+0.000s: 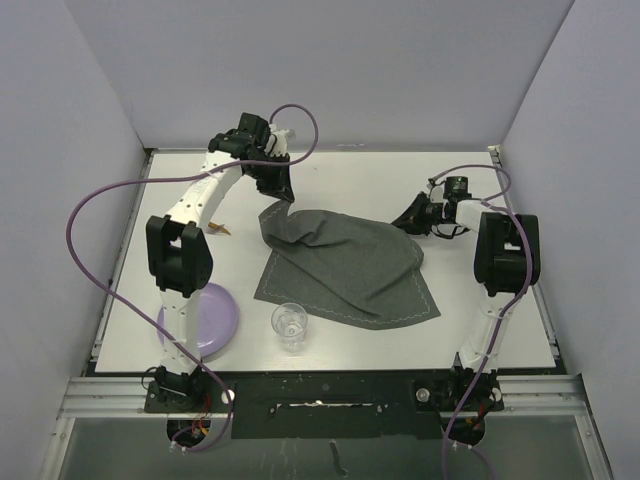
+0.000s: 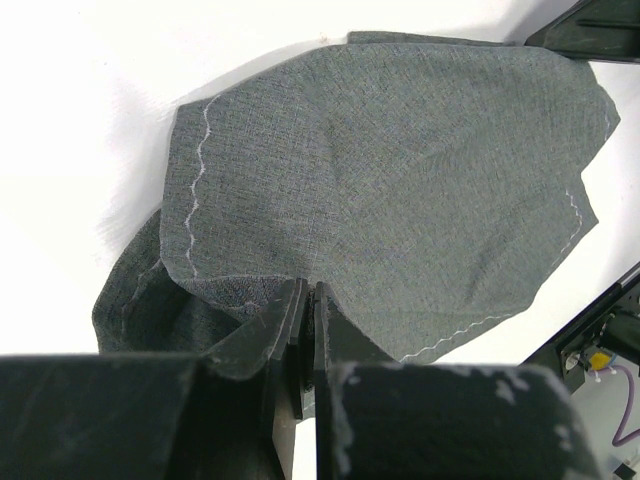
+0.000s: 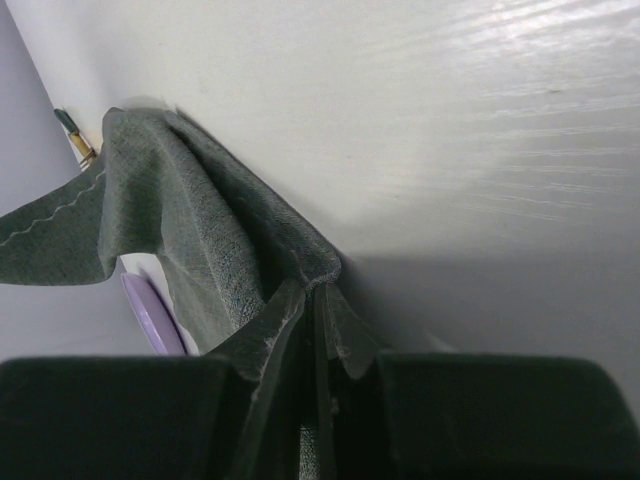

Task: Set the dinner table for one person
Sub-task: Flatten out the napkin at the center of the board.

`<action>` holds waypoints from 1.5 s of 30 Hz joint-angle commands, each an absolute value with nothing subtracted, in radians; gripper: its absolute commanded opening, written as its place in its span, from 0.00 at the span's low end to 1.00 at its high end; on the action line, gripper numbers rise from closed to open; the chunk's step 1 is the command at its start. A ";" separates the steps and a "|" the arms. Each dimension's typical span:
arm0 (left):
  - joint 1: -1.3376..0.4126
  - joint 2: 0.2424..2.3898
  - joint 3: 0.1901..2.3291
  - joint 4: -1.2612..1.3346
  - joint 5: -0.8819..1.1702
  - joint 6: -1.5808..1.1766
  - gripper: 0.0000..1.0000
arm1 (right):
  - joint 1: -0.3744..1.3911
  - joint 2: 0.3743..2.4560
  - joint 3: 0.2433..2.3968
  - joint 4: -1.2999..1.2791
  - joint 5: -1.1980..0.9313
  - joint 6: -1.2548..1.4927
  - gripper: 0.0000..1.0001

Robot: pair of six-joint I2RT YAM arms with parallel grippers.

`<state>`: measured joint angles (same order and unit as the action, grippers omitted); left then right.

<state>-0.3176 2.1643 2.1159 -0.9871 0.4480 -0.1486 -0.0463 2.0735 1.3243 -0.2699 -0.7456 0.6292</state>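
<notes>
As both pincers are clamped shut on cloth, the left gripper (image 2: 305, 292) holds one far corner of the dark grey placemat (image 1: 345, 270) raised and the right gripper (image 3: 315, 292) holds the other. The mat drapes nearward from them onto the dinner table (image 1: 490, 335). Nearward of it stand an empty glass (image 1: 290, 326) and a bare purple plate (image 1: 216, 318).

Stretched between left gripper (image 1: 281, 197) and right gripper (image 1: 405, 222): placemat (image 1: 340, 265), one far corner clamped in each, the rest lying on the dinner table (image 1: 400, 170). Nearward of the left gripper, just off the placemat's near edge: glass (image 1: 289, 325). Left of the glass, partly under the left arm: plate (image 1: 218, 318). Left of the left gripper: small object (image 1: 222, 229).
</notes>
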 commanded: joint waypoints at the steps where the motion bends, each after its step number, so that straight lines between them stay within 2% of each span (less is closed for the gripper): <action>1: -0.319 2.116 2.121 -0.947 0.445 -0.149 0.00 | -0.019 1.940 1.415 -0.302 -0.786 0.601 0.00; 11: -0.321 2.095 2.132 -0.953 0.443 -0.150 0.00 | 0.009 1.771 1.593 -0.507 -0.704 0.504 0.00; 16: -0.323 2.075 2.106 -0.937 0.443 -0.153 0.00 | 0.108 1.712 1.673 -0.708 -0.533 0.350 0.00; 21: -0.328 2.064 2.083 -0.920 0.442 -0.154 0.00 | 0.255 1.655 1.458 -0.786 -0.384 0.281 0.00; 26: -0.338 2.076 2.087 -0.919 0.444 -0.153 0.00 | 0.434 1.696 1.230 -0.804 -0.173 0.259 0.00; 27: -0.339 2.077 2.083 -0.918 0.442 -0.151 0.00 | 0.454 1.706 1.199 -0.798 -0.154 0.262 0.04; 31: -0.340 2.083 2.077 -0.912 0.440 -0.150 0.00 | 0.481 1.692 1.130 -0.750 -0.147 0.277 0.42; 32: -0.339 2.085 2.079 -0.912 0.440 -0.149 0.00 | 0.482 1.682 1.139 -0.748 -0.143 0.279 0.48; 37: -0.339 2.093 2.090 -0.924 0.438 -0.146 0.00 | 0.482 1.615 1.236 -0.765 -0.110 0.291 0.56; 45: -0.339 2.095 2.095 -0.928 0.439 -0.144 0.00 | 0.473 1.489 1.319 -0.774 -0.132 0.304 0.60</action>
<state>-0.3397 2.1628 2.0705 -0.9600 0.4366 -0.1497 0.4835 1.5696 1.2686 -0.7921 -0.1375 0.2951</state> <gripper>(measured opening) 0.028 0.587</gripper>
